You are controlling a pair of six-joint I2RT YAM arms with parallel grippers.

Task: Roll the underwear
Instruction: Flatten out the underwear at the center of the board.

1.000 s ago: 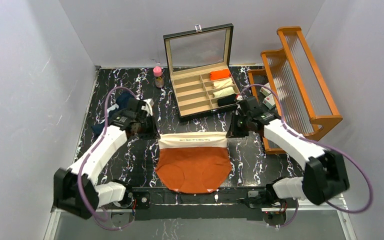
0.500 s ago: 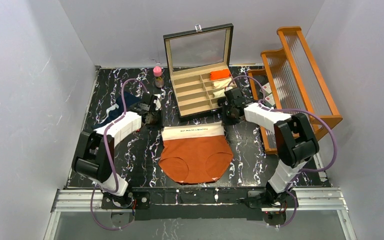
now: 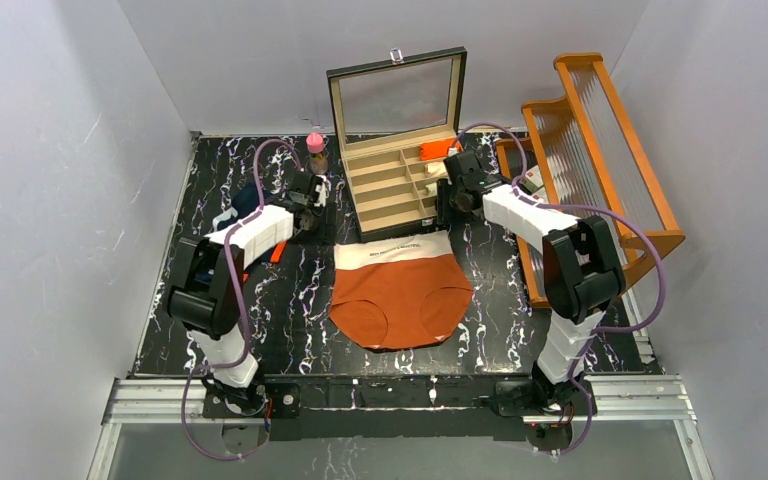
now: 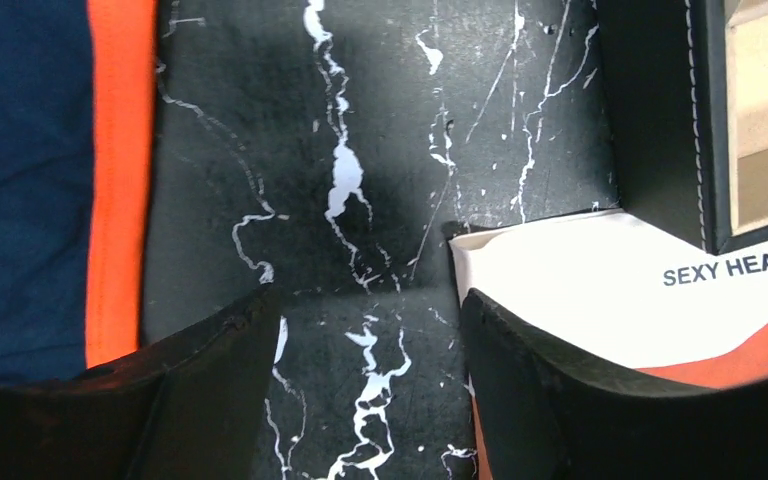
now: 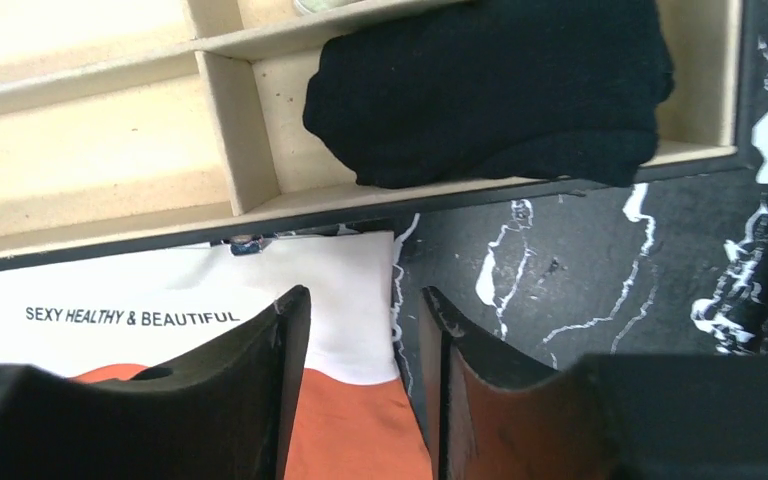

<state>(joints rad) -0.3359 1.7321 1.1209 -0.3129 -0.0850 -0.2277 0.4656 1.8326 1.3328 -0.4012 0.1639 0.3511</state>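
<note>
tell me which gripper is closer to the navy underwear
Left. The left gripper sits open right beside the navy underwear; the right gripper is far across, at the far waistband corner of the rust-orange underwear, by the box.

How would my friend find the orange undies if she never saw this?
Look for the open box with little compartments at the back of the black marble table. Lying flat just in front of it is the rust-orange underwear. Its wide white waistband with writing sets it apart from the navy pair at the left.
</note>
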